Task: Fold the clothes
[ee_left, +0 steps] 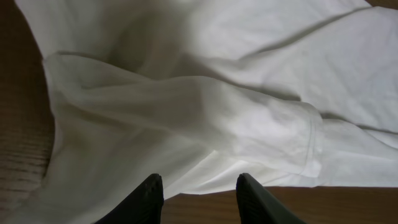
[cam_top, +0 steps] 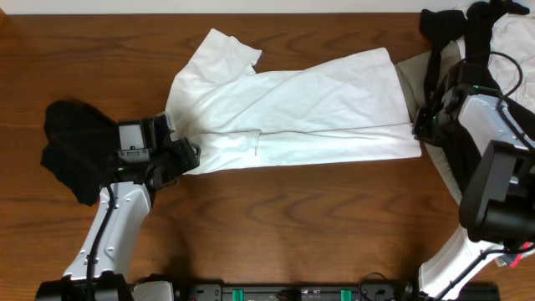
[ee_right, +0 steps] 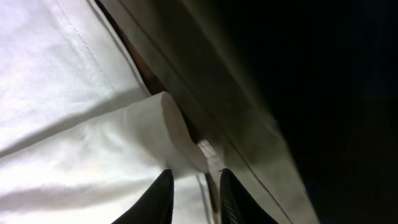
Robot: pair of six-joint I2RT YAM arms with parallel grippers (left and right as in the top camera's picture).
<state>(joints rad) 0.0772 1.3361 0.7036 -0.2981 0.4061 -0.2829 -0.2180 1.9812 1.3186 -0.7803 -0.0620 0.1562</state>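
The white T-shirt (cam_top: 309,109) lies stretched across the wooden surface (cam_top: 276,217) with one long side already turned in; I judge the crosswise folds remain. A heap of other clothes (cam_top: 501,33) at top right and a black garment (cam_top: 75,150) at left look unfolded. On the left gripper (ee_left: 199,183) the jaws stand partly apart and empty at the shirt's edge. On the right gripper (ee_right: 196,177) they are narrow at the hem, and I cannot tell whether they pinch it.

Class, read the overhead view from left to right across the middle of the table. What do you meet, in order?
black cloth → left gripper → white T-shirt → right gripper
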